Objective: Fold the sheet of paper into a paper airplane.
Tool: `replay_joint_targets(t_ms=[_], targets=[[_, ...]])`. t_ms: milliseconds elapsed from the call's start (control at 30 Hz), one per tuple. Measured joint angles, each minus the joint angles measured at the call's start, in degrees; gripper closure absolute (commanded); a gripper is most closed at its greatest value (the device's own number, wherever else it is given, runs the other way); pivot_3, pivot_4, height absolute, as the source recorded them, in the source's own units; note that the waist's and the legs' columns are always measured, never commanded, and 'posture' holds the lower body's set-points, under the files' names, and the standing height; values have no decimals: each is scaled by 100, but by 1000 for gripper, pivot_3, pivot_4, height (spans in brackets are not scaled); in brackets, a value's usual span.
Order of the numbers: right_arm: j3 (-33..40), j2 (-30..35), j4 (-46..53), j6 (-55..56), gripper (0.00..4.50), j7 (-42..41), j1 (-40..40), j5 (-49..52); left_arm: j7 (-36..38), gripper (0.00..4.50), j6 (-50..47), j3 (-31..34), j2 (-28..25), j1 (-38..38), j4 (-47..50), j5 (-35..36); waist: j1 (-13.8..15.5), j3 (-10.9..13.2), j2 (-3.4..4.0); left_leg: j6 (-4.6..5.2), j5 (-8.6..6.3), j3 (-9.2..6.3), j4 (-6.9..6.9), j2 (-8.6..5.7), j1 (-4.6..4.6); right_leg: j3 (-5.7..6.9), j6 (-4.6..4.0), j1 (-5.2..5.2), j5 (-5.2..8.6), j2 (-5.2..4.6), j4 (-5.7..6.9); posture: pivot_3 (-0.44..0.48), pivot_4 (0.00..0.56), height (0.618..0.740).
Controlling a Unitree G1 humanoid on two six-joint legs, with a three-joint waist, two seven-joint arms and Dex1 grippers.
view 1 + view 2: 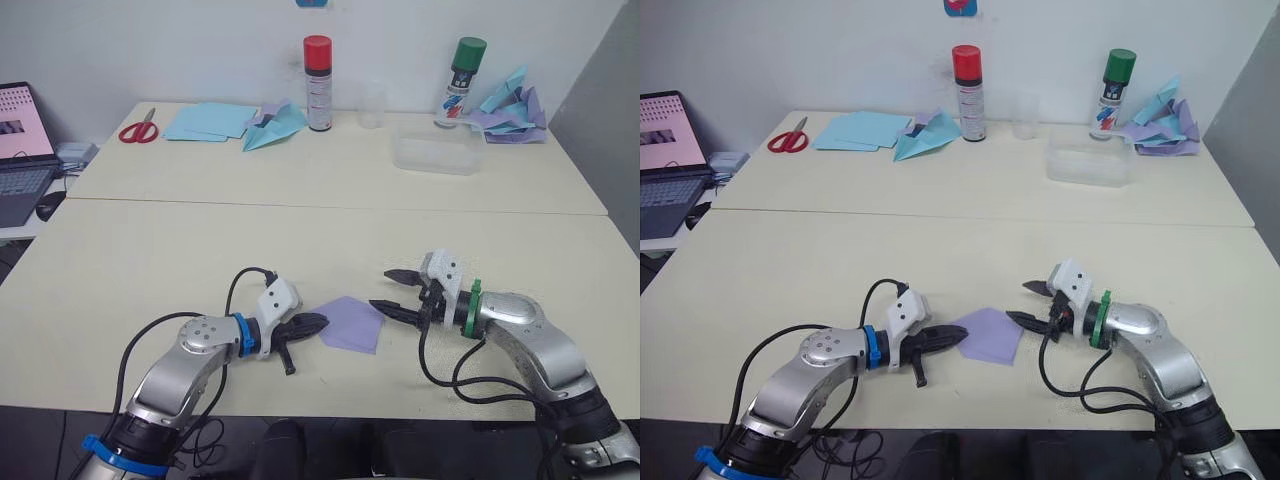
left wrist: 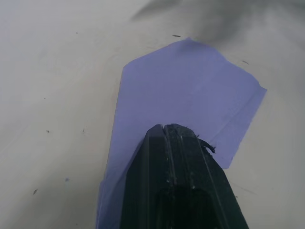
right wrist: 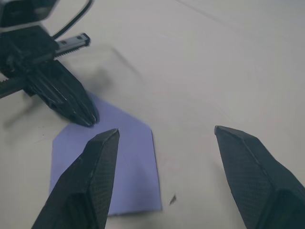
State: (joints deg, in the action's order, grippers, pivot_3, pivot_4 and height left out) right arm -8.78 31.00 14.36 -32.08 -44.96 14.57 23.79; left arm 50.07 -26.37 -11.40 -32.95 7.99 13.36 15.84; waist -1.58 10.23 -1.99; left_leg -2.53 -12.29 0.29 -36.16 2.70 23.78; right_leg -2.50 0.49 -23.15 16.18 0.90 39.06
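Lavender sheet of paper (image 1: 352, 324) lying near the tabletop's (image 1: 150, 250) front edge. Left gripper (image 1: 318, 322) pressed together on its corner, right gripper (image 1: 393, 292) spread wide just beside.

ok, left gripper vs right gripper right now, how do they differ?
The left gripper is shut with its tips pressed on the edge of the sheet of paper; the right gripper is open, off the paper, just beside its other edge. The left one has a blue wrist ring, the right one a green ring. Both have black fingers and point inward at the sheet.
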Motion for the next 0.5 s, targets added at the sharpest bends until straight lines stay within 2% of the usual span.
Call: replay_joint_targets(t_ms=[167, 400, 500], targets=[[655, -15, 259, -2100, 1193, 492, 1, 1057, 34, 4500, 86, 61, -126, -162, 94, 0, -2, -7, 3, 0, 0, 0, 0, 1, -1, -1, 0, 0, 0, -1, 0, 0, 150, 740], [1082, 38, 798, -4275, 1193, 978, 5, 2076, 48, 4500, 56, 115, -279, -302, 260, 8, -11, -13, 11, 1, -1, 0, 1, 0, -1, 1, 6, 0, 4, 3, 0, 0, 150, 740], [1302, -261, 926, -4966, 1193, 1313, 48, 2333, 42, 4500, 74, 124, -291, -354, 276, 2, -17, -26, 9, 1, -1, 1, 1, -2, -1, 0, 6, 0, 4, 4, 0, 0, 150, 740]])
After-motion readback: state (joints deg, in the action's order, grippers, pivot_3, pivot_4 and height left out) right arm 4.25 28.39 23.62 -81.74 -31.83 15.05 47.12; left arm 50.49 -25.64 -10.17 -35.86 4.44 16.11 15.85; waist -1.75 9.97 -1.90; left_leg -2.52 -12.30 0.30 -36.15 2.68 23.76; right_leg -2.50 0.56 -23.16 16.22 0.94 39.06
